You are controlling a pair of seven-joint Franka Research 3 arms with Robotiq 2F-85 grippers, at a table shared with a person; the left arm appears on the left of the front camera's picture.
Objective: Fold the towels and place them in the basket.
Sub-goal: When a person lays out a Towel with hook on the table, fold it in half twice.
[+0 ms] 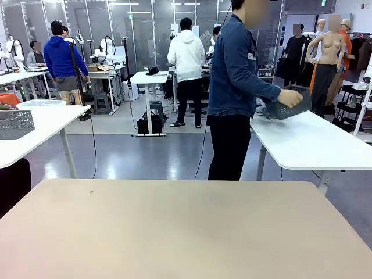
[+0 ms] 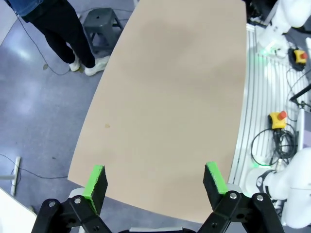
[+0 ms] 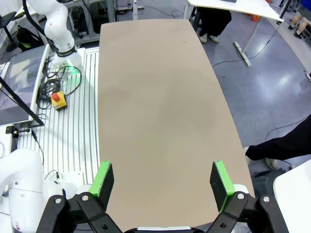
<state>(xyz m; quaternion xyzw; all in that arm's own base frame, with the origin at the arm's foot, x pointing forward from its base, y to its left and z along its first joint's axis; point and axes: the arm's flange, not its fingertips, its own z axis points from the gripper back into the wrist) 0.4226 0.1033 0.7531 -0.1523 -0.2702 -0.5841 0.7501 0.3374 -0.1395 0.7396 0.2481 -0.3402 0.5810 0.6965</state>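
The person (image 1: 235,87) stands beyond my table, turned to a white side table (image 1: 314,142), and holds the dark grey lattice basket (image 1: 286,106) in one hand above it. The towels seem to be in a crumpled greyish heap on that side table, by the basket. My left gripper (image 2: 155,182) hangs open high over the beige table (image 2: 170,97), with nothing between its green pads (image 2: 95,180). My right gripper (image 3: 163,179) is open too, above the same bare table (image 3: 155,107), its green pads (image 3: 218,178) wide apart.
Another white table (image 1: 35,125) at the left carries a grey lattice basket (image 1: 14,123). The person's shoes (image 2: 92,65) and a grey stool (image 2: 99,24) stand off the table's far edge. Arm bases, cables and emergency-stop buttons (image 2: 278,119) lie along the robot's side.
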